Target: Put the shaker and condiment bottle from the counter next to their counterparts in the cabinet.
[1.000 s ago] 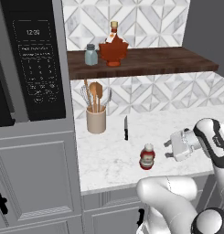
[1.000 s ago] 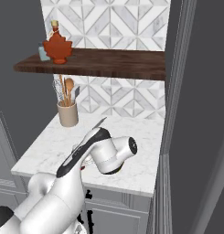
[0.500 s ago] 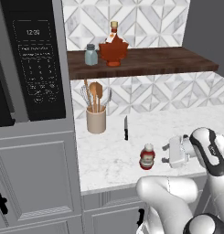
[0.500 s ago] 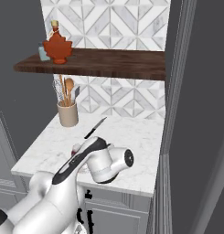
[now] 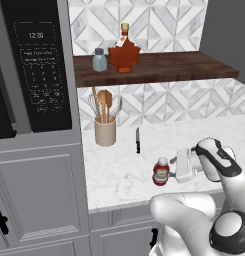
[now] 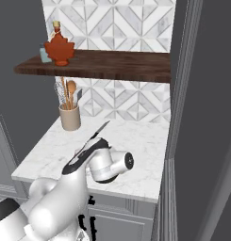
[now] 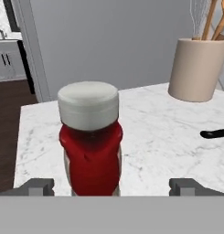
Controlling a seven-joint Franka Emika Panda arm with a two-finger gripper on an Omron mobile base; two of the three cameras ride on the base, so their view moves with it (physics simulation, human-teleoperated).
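Fingers [image 7: 40, 186] standing fully apart, holding nothing: gripper [image 5: 175, 167] having advanced, now closing in beside condiment bottle [image 5: 161, 172] on counter [image 5: 119, 175], grasp pending.

**Gripper closes in on the condiment bottle**

Over the last second the gripper [image 5: 175, 167] moves left along the counter [image 5: 119, 175], from well right of the condiment bottle [image 5: 161, 171] to just beside it, the forearm swinging lower and nearer the cameras.
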